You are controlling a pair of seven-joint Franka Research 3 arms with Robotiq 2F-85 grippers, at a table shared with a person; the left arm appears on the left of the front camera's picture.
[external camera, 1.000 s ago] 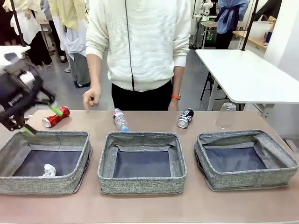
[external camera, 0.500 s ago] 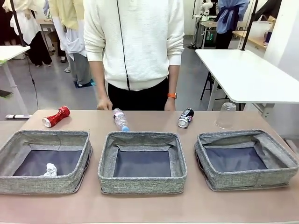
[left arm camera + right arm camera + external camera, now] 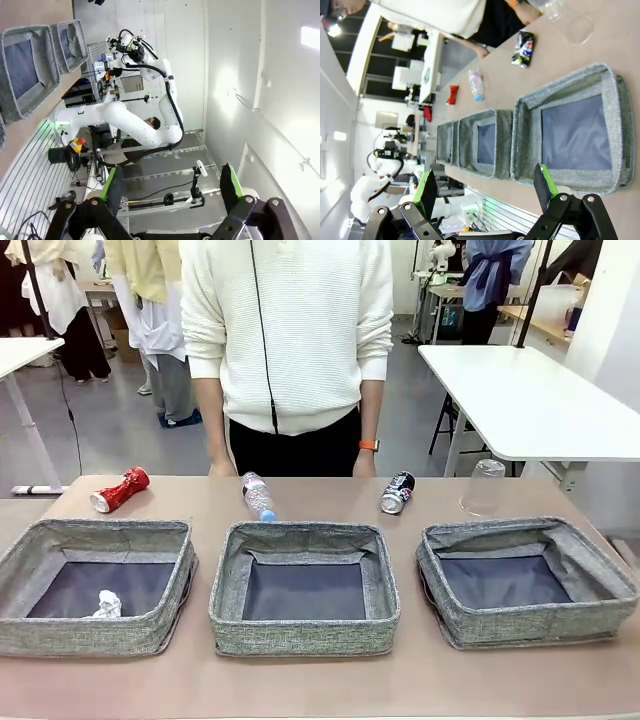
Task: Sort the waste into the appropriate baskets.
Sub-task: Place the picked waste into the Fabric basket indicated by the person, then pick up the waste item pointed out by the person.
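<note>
Closest to me, on the robot's side, the left end effector (image 3: 170, 195) stands wide open, its green pads (image 3: 109, 184) far apart with nothing between them. It is turned away from the work toward a white wall, and two baskets and a sliver of the third show in its own view. The right end effector (image 3: 485, 192) is just as wide open and empty, held up outside the front view with the baskets ahead of it. Along the near part of the tabletop three alike baskets sit in a row, apart from one another. The left grey woven-fabric basket (image 3: 90, 635) holds a crumpled white paper ball (image 3: 106, 604) in its near corner, its underside hidden by the front wall. The middle grey woven-fabric basket (image 3: 300, 635) and the right one show bare dark lining. Beyond them lies the loose litter. A crushed red can (image 3: 120, 490) lies on its side past the left basket. A clear plastic bottle with a blue cap (image 3: 258, 496) lies with its cap just beside the middle basket's far rim. A dark blue-white printed can (image 3: 397, 493) rests on its side between the middle and right baskets. A clear plastic cup (image 3: 486, 487), hard to make out against the floor, seems to stand mouth down. At the far edge stands a person in a white knitted sweater (image 3: 290, 330), cut off at the top, hands mostly hidden behind the tabletop's edge.
</note>
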